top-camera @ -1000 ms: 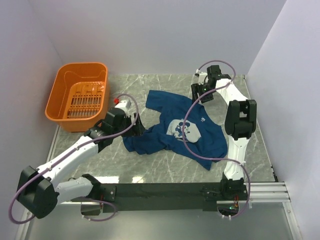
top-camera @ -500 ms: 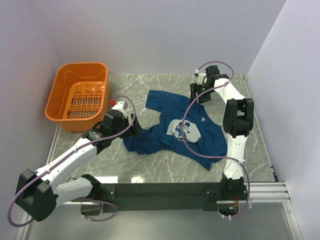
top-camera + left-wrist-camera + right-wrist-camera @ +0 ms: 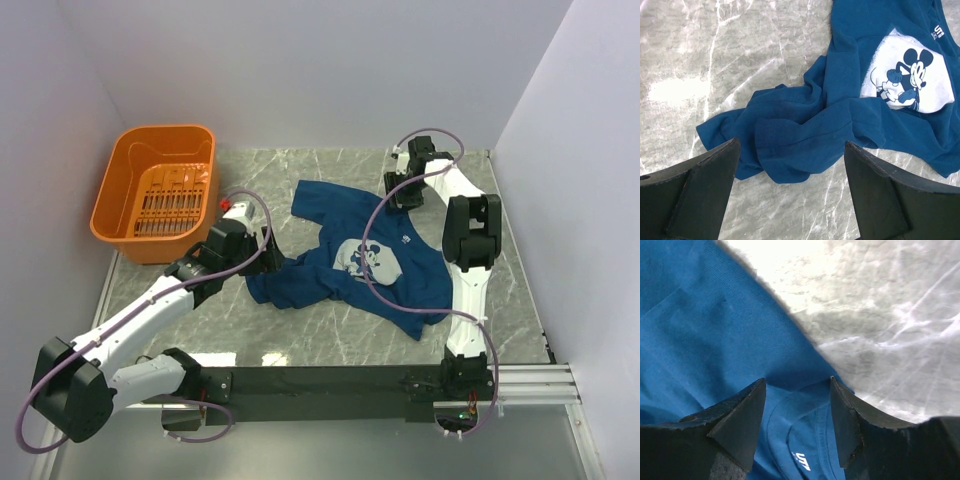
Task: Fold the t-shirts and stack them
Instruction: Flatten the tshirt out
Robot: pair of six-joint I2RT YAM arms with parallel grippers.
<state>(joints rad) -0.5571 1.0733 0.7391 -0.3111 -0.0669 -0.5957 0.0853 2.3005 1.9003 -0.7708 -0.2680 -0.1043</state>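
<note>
The t-shirt [image 3: 365,255] lay on the marble table [image 3: 330,340], middle to right, chest side up, with its white mouse print [image 3: 368,260] showing. It was dark blue and far from flat. The near left part was bunched into thick folds, one sleeve pointed to the far left, and the other pointed to the near right. Nothing had been folded yet.

Over the last second I had brought the right gripper [image 3: 402,190] in over the shirt's far edge. In the right wrist view its fingers stood on either side of the collar, with a small white label just beneath them. The jaws had narrowed but were still apart, with nothing pinched between them. I judged this to be the start of a grab at the collar, probably to lift and spread the shirt.

The left gripper [image 3: 268,252] had hardly moved. It hovered wide open over the bunched left folds, holding nothing.

The orange basket [image 3: 160,190] sat at the far left, well apart from the shirt. I could see no other shirt inside it.
</note>
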